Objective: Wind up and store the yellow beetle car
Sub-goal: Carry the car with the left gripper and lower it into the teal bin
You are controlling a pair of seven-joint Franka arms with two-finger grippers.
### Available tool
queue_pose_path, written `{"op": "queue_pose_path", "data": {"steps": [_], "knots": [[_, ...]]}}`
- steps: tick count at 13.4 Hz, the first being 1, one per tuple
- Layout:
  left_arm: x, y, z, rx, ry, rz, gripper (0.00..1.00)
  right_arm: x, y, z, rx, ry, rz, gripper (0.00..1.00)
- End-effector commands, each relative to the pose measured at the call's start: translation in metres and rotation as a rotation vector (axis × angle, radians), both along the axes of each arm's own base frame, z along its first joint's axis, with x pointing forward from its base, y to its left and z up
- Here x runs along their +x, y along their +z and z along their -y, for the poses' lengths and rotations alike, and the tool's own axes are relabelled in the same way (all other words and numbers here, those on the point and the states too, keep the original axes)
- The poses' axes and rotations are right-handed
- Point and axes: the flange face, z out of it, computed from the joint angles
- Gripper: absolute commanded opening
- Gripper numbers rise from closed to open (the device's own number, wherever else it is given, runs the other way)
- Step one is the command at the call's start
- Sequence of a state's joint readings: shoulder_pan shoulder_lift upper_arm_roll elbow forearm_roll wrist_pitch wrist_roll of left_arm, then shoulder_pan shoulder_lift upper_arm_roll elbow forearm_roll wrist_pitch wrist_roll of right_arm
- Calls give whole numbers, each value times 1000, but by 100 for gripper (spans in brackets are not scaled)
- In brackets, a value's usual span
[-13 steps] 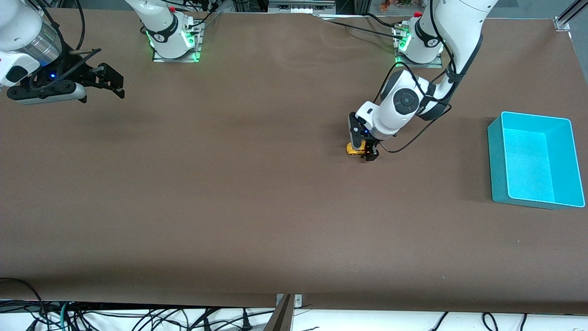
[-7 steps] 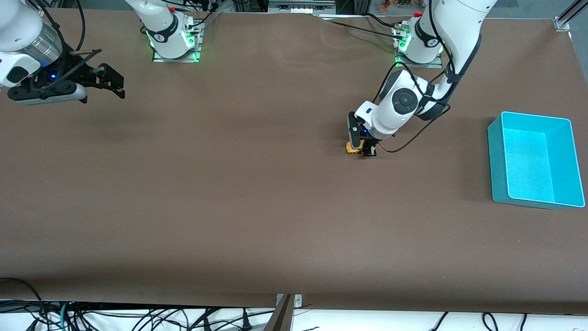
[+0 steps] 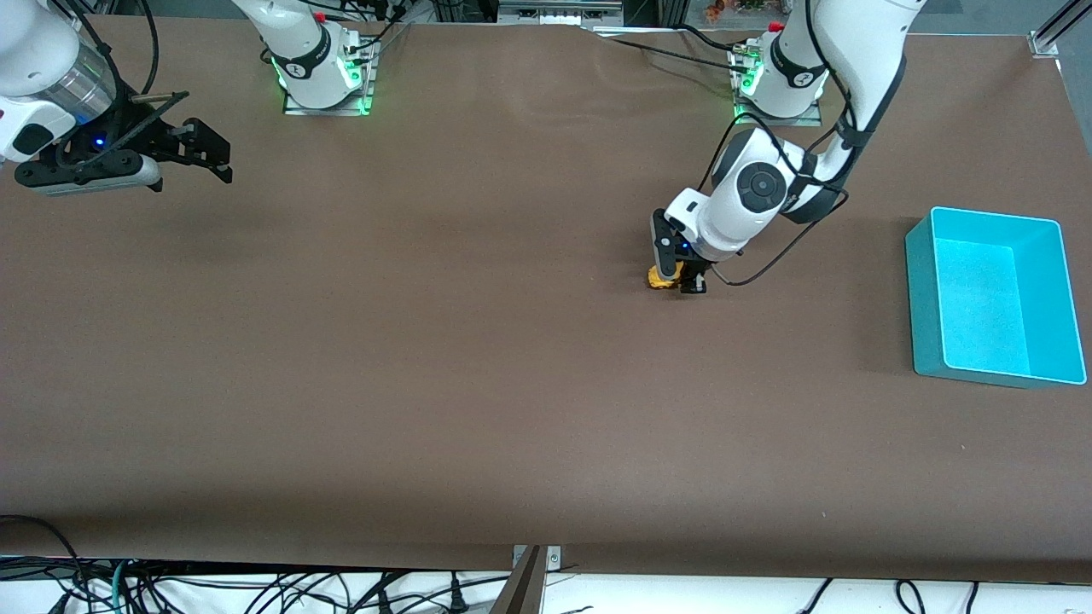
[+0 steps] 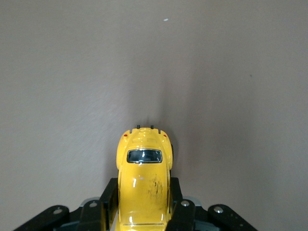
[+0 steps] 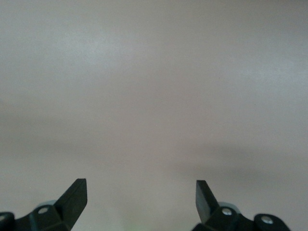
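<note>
Near the middle of the bench [image 3: 478, 409], toward the left arm's end, the left gripper [image 3: 680, 281] has just clenched its fingers on the yellow beetle car [image 4: 143, 185], so lifting it can likely begin, while the right gripper [image 3: 198, 152] waits with fingers spread, well apart from the teal bin [image 3: 917, 290].
</note>
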State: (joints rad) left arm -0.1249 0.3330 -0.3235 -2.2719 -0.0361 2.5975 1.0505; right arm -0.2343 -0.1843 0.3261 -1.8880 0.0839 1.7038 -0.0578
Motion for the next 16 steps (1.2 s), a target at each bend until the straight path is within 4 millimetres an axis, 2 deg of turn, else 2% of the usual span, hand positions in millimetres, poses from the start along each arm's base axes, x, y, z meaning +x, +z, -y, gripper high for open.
{"op": "queue_pose_path", "data": {"steps": [1,3,4,8,11,13,16], "knots": [[23,49,-38,42,-53,-8,3,2,5,-3,16,-10,-3,100],[36,78,-86,66,-55,-39,4,1,4,-3,15,-10,-9,100],[42,88,-117,71,-69,-46,6,1,3,-3,16,-11,-11,100],[61,109,-269,61,-153,-25,6,0,4,-4,16,-10,-13,100],[57,127,-361,45,-185,-27,6,0,5,-4,15,-10,-13,100],[47,134,-416,38,-207,-12,6,1,5,-4,16,-9,-7,100],[26,120,-491,16,-187,-18,6,0,5,-7,15,-4,-11,100]]}}
